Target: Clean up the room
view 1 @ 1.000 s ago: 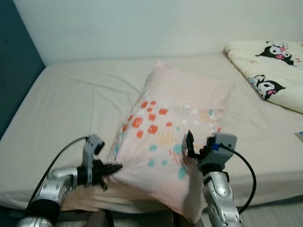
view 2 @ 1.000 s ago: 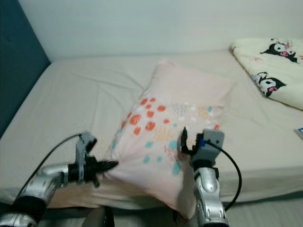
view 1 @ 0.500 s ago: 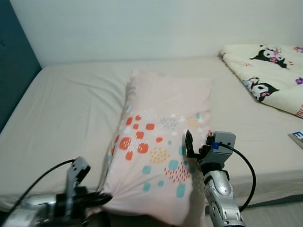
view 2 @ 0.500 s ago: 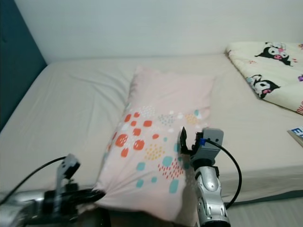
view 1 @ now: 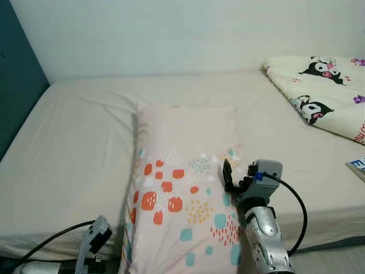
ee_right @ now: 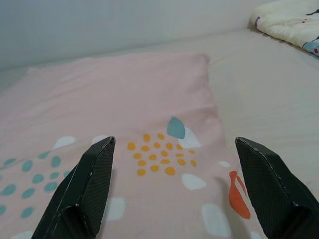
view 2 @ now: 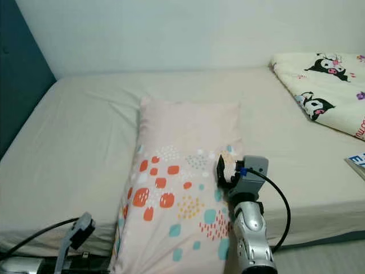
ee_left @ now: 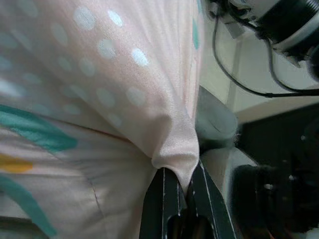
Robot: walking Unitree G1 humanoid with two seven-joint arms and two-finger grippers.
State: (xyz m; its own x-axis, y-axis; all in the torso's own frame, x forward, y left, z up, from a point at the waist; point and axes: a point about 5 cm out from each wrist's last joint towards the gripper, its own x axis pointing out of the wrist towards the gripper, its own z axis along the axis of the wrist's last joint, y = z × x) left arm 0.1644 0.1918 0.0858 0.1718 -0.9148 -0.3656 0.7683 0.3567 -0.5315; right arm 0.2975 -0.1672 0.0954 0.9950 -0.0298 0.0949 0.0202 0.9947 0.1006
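pink pillow [view 1: 182, 182] flat on bed [view 1: 74, 142], right pincer [view 1: 236, 174] above.

Head stereo downward; wrist views near pillow [view 1: 182, 188]

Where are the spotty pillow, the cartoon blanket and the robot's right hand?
pillow [view 1: 188, 171], left eye view, on its patterned middle.
cartoon blanket [view 1: 322, 94], left eye view, on the folded top by a printed character.
right hand [ee_right: 174, 189], right wrist view, midway between its open black fingertips.
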